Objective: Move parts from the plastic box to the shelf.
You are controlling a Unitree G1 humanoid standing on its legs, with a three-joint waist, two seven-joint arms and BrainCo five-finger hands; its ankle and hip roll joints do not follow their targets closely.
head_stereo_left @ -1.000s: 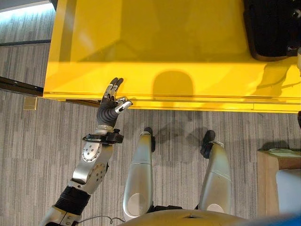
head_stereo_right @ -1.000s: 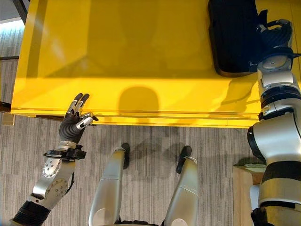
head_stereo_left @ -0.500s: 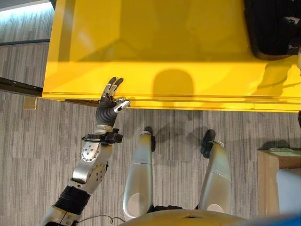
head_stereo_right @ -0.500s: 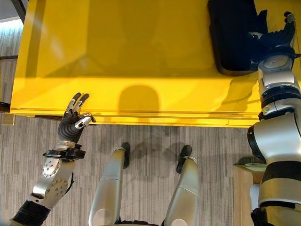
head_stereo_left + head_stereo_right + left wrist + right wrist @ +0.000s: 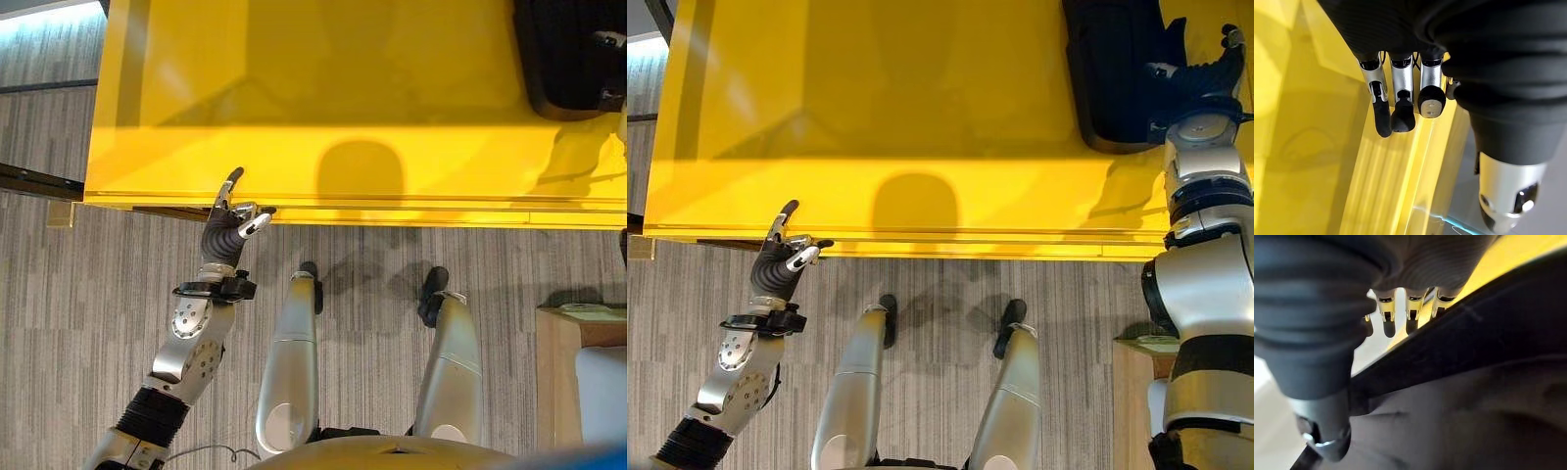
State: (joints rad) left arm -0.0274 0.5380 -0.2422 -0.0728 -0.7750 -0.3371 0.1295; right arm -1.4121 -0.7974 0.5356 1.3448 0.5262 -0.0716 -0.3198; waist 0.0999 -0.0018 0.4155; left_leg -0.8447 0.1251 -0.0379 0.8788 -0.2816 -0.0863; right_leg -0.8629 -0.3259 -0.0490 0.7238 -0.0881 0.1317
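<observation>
- The big yellow shelf (image 5: 372,98) lies flat in front of the robot, above the grey floor (image 5: 88,294).
- The left hand (image 5: 227,223) is at the shelf's near edge. One finger is straight and the others are bent, holding nothing.
- A black part (image 5: 1117,69) sits on the far right of the shelf.
- The right hand (image 5: 1200,73) is right at the black part's right side. Its fingers (image 5: 1411,316) look fairly straight, past the part's edge.
</observation>
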